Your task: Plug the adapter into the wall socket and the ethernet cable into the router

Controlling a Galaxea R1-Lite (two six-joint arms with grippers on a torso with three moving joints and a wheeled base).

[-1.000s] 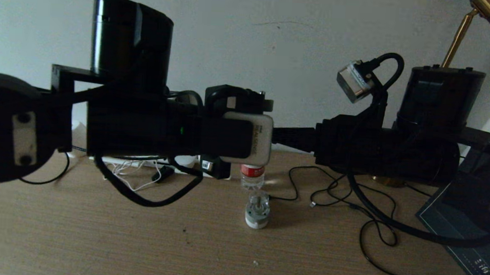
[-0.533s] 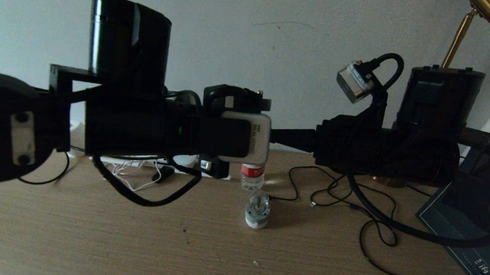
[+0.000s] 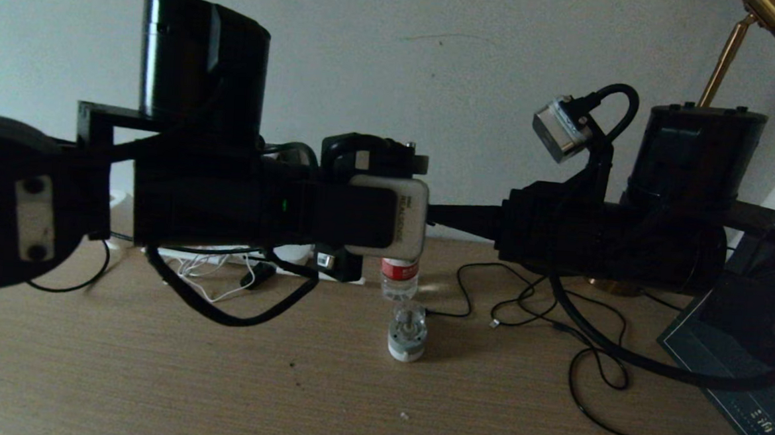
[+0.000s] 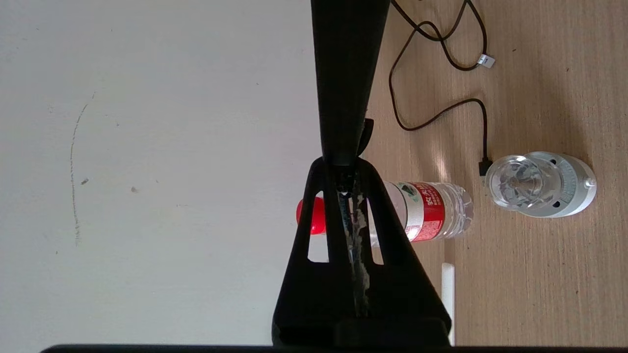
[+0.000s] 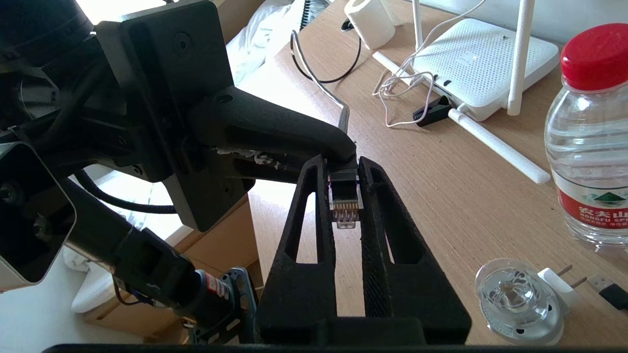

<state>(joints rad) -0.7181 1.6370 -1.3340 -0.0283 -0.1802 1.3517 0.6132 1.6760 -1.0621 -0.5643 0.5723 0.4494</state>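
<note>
Closing of the right gripper (image 5: 343, 164) is noted over the last second. Its jaws were wide and are now drawn narrow, with both pads pressed on the sides of the clear-tipped plug of the ethernet cable (image 5: 346, 206). The plug is held in mid-air over the near part of the table (image 5: 441, 196), contacts facing the wrist camera.

The left gripper (image 4: 343, 169) is closed tight from the opposite side, and its tips meet the plug's dark boot. A two-handed hold is thus read, probably a handover. The plug is judged ready to be carried once the left side lets go.

Farther off, a water bottle (image 5: 593, 137) stands at the right. The router (image 5: 485, 63) lies at the far edge near the wall.

Hidden or unclear:
- The router's port row is not seen.
- In the head view the grasp is masked by both arms.
- The adapter cannot be picked out with certainty.
- The wall socket is not found in any view.
</note>
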